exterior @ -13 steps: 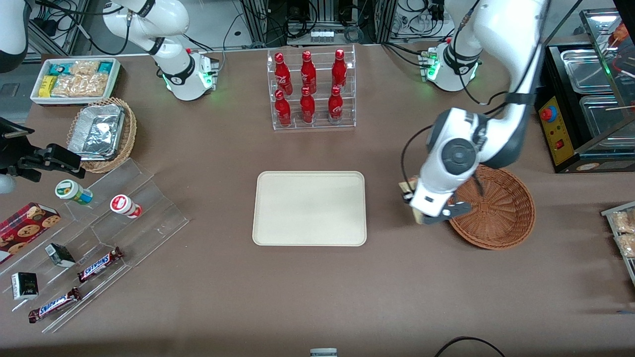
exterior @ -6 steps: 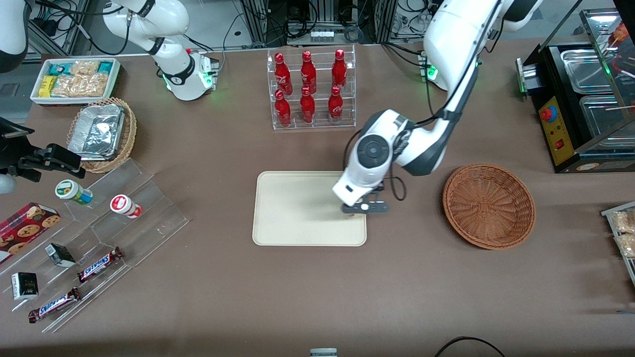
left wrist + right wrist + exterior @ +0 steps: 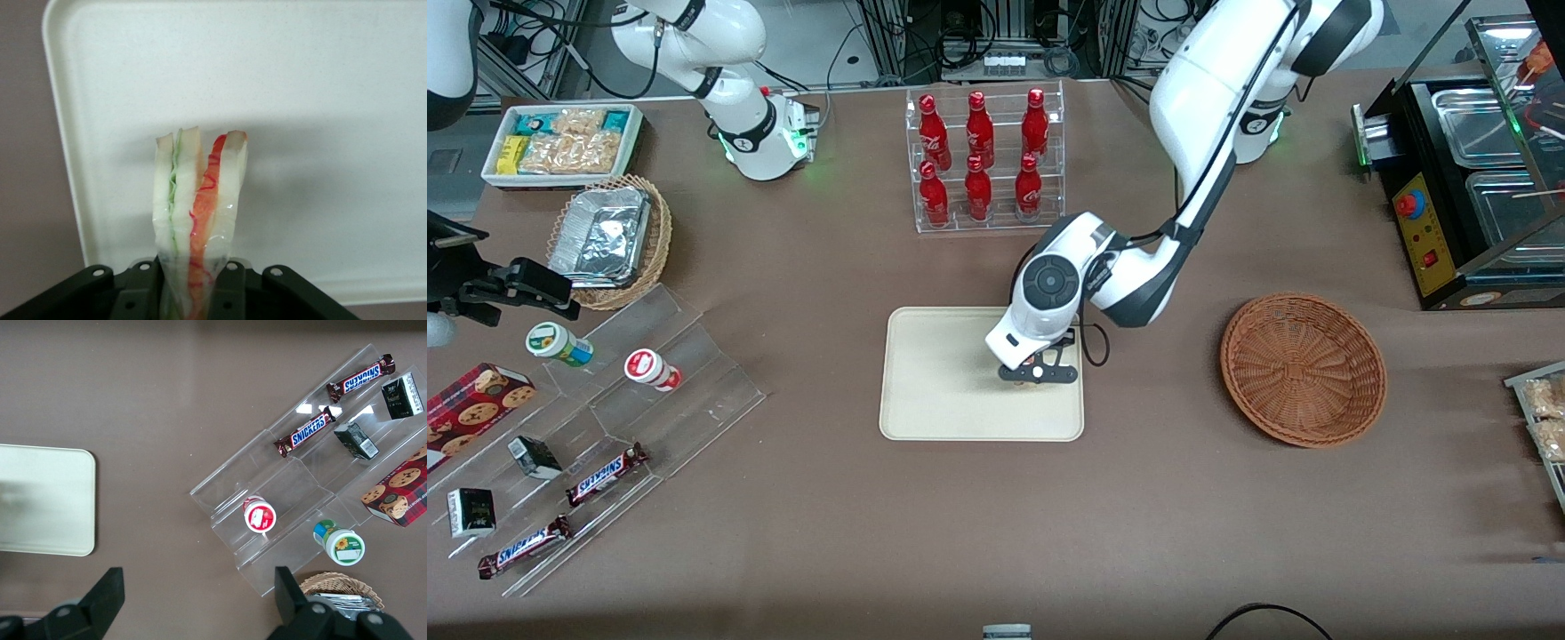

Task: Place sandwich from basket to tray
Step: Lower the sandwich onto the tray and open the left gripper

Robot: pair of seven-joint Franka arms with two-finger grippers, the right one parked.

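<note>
The sandwich [image 3: 197, 213], a wedge of pale bread with green and red filling in clear wrap, hangs cut edge out between the fingers of my gripper [image 3: 195, 297], which is shut on it. In the front view the gripper [image 3: 1037, 373] hovers low over the cream tray [image 3: 943, 373], over the end of it nearest the basket, and the wrist hides nearly all of the sandwich. Bare tray surface [image 3: 333, 100] lies under the sandwich in the left wrist view. The reddish-brown wicker basket [image 3: 1303, 369] sits empty toward the working arm's end of the table.
A clear rack of red bottles [image 3: 983, 160] stands farther from the front camera than the tray. Toward the parked arm's end are stepped acrylic shelves [image 3: 605, 427] with snacks, a tan basket of foil containers [image 3: 609, 240] and a white snack bin [image 3: 560, 142]. A black appliance [image 3: 1467, 196] stands near the basket.
My gripper has carried the sandwich from the basket's rim across the table to above the tray, then a little farther inward and lower over it. The basket is left empty.
</note>
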